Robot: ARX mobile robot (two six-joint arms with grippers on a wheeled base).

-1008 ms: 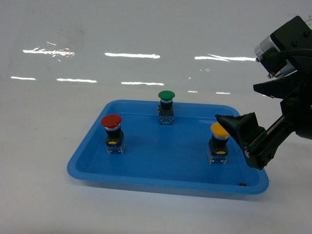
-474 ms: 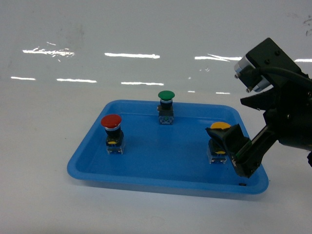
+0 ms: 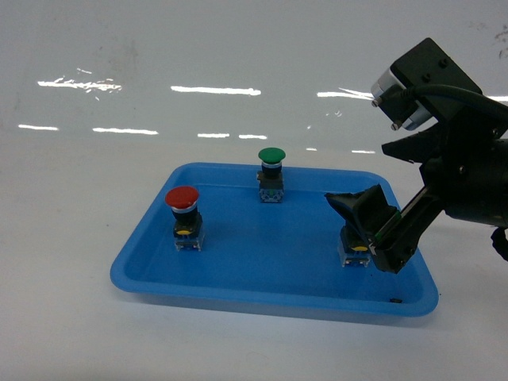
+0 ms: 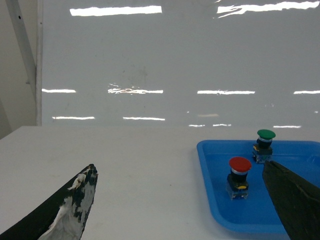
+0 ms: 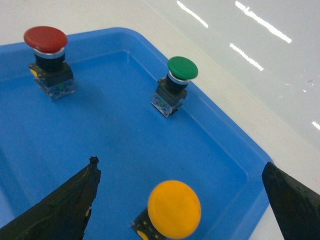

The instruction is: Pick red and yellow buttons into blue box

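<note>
The red button (image 3: 182,198) stands upright at the left of a shallow blue tray (image 3: 270,300). It also shows in the left wrist view, red button (image 4: 240,165), and in the right wrist view, red button (image 5: 46,39). The yellow button (image 5: 174,209) stands at the tray's right, below and between the spread fingers of my open right gripper (image 5: 180,162). In the head view the right gripper (image 3: 359,175) hangs over the yellow button (image 3: 352,252), whose cap is hidden by the near finger. My left gripper (image 4: 178,165) is open over bare table, left of the tray. No blue box other than the tray is in view.
A green button (image 3: 271,156) stands at the tray's back middle, also seen as the green button (image 5: 182,68) in the right wrist view. The tray rim (image 5: 212,107) runs to the right of the yellow button. White tabletop surrounds the tray (image 4: 205,150).
My right gripper has moved left and forward over the yellow button, and its near finger now covers the yellow cap in the head view. The buttons have not moved.
</note>
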